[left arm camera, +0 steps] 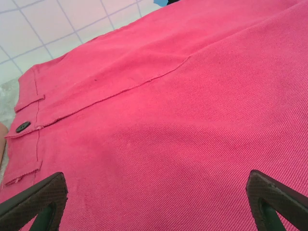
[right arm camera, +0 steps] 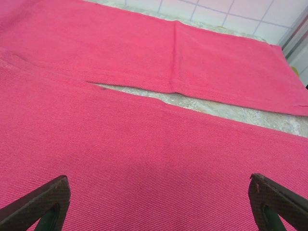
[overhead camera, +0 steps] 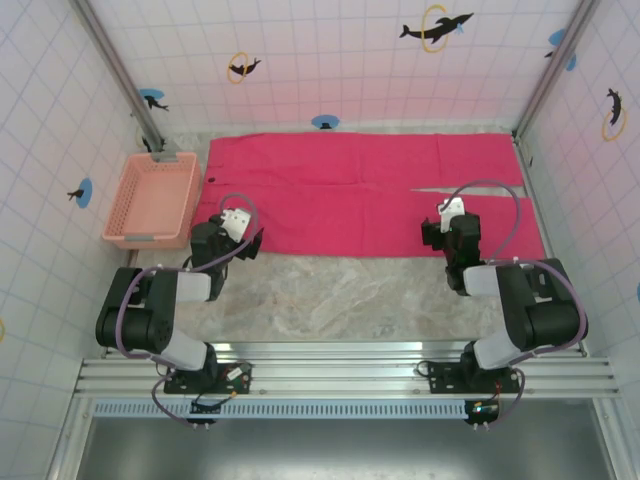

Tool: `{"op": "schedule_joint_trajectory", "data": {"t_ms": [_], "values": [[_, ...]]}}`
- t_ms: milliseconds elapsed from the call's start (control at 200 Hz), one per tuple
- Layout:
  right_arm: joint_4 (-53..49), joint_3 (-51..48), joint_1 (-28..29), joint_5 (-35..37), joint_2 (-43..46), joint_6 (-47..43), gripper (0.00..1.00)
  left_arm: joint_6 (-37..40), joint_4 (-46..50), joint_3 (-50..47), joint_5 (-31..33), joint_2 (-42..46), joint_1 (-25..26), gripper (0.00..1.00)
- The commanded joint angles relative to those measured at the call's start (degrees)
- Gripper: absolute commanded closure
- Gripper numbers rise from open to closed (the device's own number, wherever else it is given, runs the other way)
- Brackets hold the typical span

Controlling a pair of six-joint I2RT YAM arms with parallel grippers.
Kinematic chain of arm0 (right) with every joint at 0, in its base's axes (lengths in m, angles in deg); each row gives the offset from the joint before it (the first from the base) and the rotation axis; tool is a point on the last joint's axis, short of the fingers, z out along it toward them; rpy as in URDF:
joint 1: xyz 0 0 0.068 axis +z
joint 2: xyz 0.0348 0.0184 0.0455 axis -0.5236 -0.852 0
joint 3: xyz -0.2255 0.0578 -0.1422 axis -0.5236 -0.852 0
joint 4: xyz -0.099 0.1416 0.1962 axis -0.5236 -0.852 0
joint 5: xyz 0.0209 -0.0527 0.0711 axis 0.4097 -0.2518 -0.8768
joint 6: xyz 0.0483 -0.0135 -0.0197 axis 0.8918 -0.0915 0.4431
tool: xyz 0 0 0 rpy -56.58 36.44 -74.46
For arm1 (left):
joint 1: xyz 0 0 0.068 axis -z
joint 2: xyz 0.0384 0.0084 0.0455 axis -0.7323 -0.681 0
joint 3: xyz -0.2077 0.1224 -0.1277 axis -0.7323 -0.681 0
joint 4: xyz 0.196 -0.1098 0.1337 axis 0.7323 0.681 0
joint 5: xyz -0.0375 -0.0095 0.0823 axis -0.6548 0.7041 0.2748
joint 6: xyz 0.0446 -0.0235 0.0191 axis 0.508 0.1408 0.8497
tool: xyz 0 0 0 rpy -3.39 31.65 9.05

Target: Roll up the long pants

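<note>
Okay, both sets of my fingers stand wide apart, nothing in either. The long pants (overhead camera: 370,190) lie flat across the far half of the table (overhead camera: 340,290), long axis left to right. The waist is at the left end, next to the basket (overhead camera: 150,200), and the two legs run off to the right with a thin gap opening between them near the hems. My left gripper (overhead camera: 240,238) sits at the near edge of the cloth by the waist. In its wrist view the cloth spreads ahead of and under the tips, with a dark button (left arm camera: 22,127) and a belt loop (left arm camera: 29,102) off to the left. My right gripper (overhead camera: 447,228) hangs over the near leg, toward the hem end, with the gap between the legs just ahead. Neither arm is clearly nearer, since each has its own end. I judge the roll must travel along the long axis, so one end gets picked up first. No brand, label or readable writing on the pants.
</note>
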Motion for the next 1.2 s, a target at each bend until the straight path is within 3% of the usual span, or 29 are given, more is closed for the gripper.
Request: {"op": "schedule_joint_trajectory", "data": {"t_ms": [0, 1036, 1066, 1126, 1196], "values": [[0.66, 0.99, -0.22, -0.08, 0.18, -0.01, 0.02, 0.68, -0.79, 1.0, -0.66, -0.02, 0.11, 0.02], [1.08, 1.39, -0.21, -0.29, 0.76, -0.19, 0.02, 0.41, 2.0, 2.22, 0.17, 1.04, 0.05, 0.03], [-4.03, 4.09, -0.06, -0.06, 2.77, -0.66, 0.02, 0.14, 5.98, 4.06, 0.74, 2.56, 0.06, 0.03], [-30.1, 16.45, 1.27, 2.03, 6.64, -1.67, 0.02, 0.28, 23.13, 12.07, 1.42, 6.41, 0.1, 0.03], [-51.23, 27.93, 3.7, 0.01, 6.01, -6.98, 0.02, 2.92, 43.03, 23.49, 5.76, 8.66, 0.67, 0.03]]}}
